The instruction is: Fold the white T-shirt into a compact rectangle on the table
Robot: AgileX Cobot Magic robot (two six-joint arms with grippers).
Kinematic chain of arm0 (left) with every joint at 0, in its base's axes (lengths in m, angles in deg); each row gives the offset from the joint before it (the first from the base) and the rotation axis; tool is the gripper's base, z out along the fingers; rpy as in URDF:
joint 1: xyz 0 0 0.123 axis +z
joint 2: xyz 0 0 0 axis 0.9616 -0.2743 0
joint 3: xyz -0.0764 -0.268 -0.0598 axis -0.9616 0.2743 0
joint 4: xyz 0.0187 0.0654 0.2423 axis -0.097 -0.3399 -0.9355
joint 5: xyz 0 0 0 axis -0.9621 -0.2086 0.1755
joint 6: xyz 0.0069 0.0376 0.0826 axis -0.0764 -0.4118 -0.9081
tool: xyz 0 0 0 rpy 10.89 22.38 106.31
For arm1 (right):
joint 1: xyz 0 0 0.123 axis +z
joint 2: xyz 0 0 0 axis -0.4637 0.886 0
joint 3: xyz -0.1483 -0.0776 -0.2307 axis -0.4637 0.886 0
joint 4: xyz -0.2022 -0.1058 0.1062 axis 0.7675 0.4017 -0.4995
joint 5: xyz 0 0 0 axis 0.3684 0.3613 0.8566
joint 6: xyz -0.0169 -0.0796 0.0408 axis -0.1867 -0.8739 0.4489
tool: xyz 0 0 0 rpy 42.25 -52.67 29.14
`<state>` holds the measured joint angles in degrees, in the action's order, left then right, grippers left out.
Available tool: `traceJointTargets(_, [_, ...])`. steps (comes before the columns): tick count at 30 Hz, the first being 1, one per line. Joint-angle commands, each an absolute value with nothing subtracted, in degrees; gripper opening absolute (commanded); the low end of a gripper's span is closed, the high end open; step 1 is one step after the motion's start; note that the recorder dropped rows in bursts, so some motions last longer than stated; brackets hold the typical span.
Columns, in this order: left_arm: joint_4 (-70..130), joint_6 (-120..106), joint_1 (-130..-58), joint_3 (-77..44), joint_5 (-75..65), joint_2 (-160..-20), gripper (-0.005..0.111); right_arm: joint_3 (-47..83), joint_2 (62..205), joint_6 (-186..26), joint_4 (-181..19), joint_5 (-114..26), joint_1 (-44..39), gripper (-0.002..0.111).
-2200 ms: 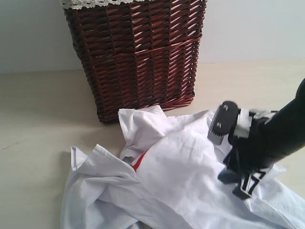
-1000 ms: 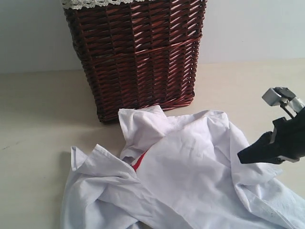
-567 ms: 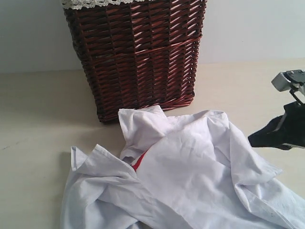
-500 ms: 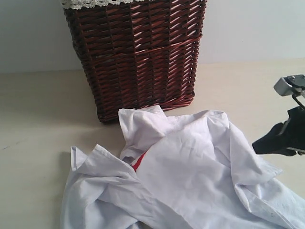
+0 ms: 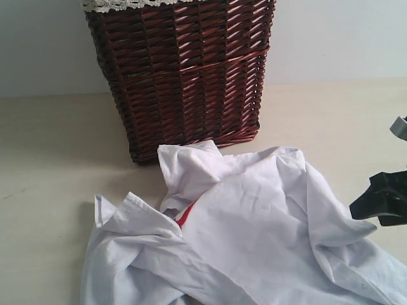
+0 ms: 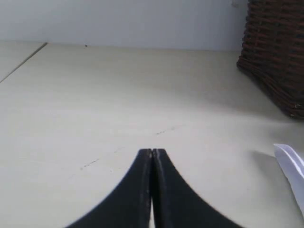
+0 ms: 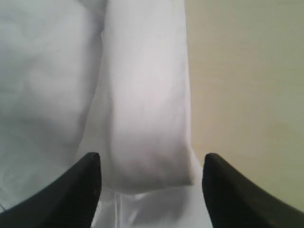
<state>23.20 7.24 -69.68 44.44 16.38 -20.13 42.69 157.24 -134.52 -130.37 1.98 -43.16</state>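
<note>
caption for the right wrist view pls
Right gripper open above a fold of the white T-shirt, bare table alongside.

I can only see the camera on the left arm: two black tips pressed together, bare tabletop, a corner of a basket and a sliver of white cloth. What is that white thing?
Observer: It is the edge of a white T-shirt, lying crumpled on the table in front of the basket.
Operator: Is it folded at all?
Observer: Not neatly. It is bunched up, and a bit of red print peeks out between the layers.
Operator: What about the other arm?
Observer: The right gripper is open over a folded strip at the shirt's edge, gripping nothing.
</note>
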Motion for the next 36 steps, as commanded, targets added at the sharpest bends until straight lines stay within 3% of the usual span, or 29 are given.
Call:
traceJointTargets(1, [23.1,7.2,-69.5,44.4,16.0,-19.9,0.000,42.8,159.8,-132.8,-131.4,3.5,-43.4,0.059])
traceJointTargets(6, [23.1,7.2,-69.5,44.4,16.0,-19.9,0.000,42.8,161.1,-132.7,-134.1,5.5,-43.4,0.054])
traceJointTargets(15, [23.1,7.2,-69.5,44.4,16.0,-19.9,0.000,42.8,161.1,-133.4,-139.0,8.3,-43.4,0.002])
traceJointTargets(26, [23.1,7.2,-69.5,44.4,16.0,-19.9,0.000,42.8,159.8,-145.9,-157.8,8.6,-41.5,0.000])
traceJointTargets(36, [23.1,7.2,-69.5,44.4,16.0,-19.9,0.000,42.8,159.8,-162.1,-163.3,-6.4,-22.9,0.001])
